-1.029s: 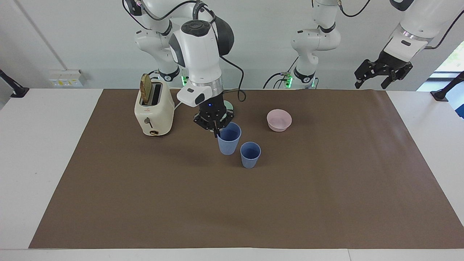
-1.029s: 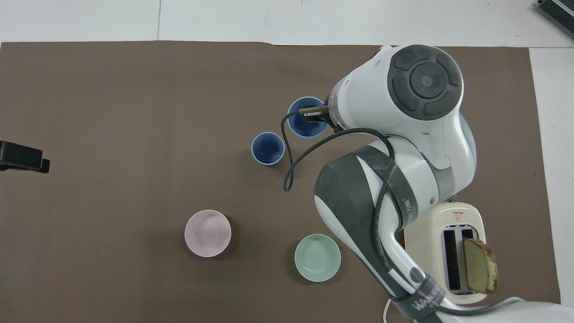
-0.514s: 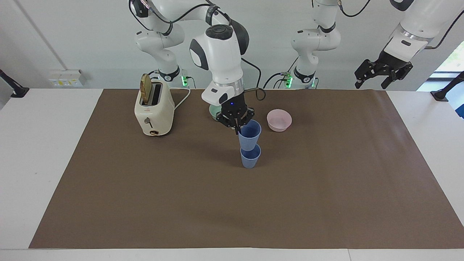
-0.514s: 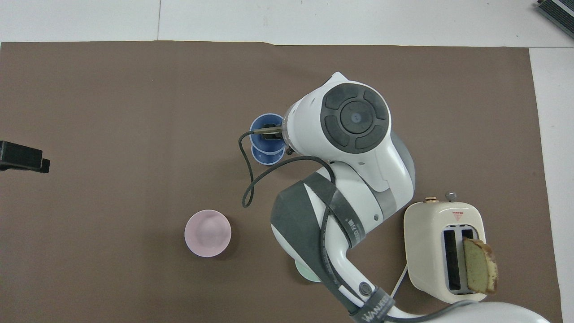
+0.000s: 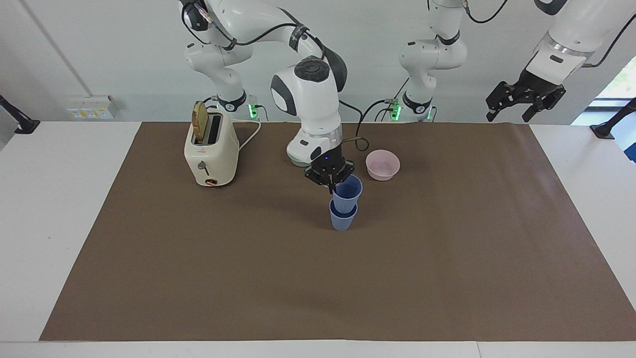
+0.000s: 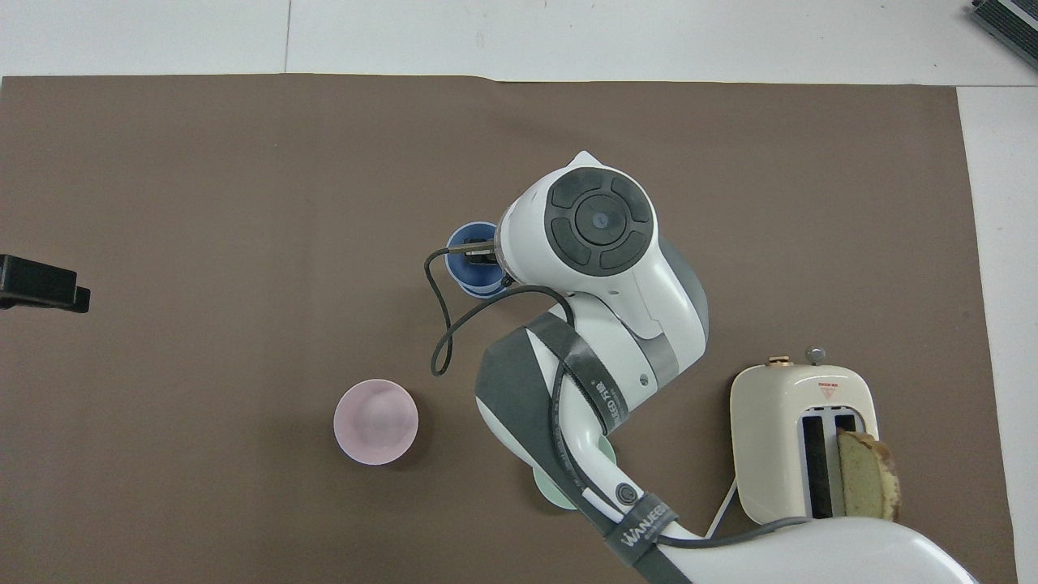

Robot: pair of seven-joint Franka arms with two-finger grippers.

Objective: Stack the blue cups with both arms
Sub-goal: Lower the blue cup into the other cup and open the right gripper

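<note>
My right gripper (image 5: 332,186) is shut on the rim of one blue cup (image 5: 348,192), one finger inside it. That cup hangs slightly tilted with its base inside the mouth of the other blue cup (image 5: 342,222), which stands upright on the brown mat. In the overhead view the right arm's wrist covers only the edge of the held cup (image 6: 470,261), and the gripper (image 6: 480,251) shows at its rim. My left gripper (image 5: 508,118) waits open and raised over the mat's corner at the left arm's end, holding nothing.
A cream toaster (image 5: 211,149) with a bread slice in one slot stands toward the right arm's end. A pale pink bowl (image 5: 382,164) sits close to the cups, nearer the robots. A mint-green bowl (image 5: 297,160) is partly hidden by the right arm.
My right gripper carried its blue cup toward the left arm's end, over the standing cup, then lowered it until its base entered that cup. The left arm has not moved.
</note>
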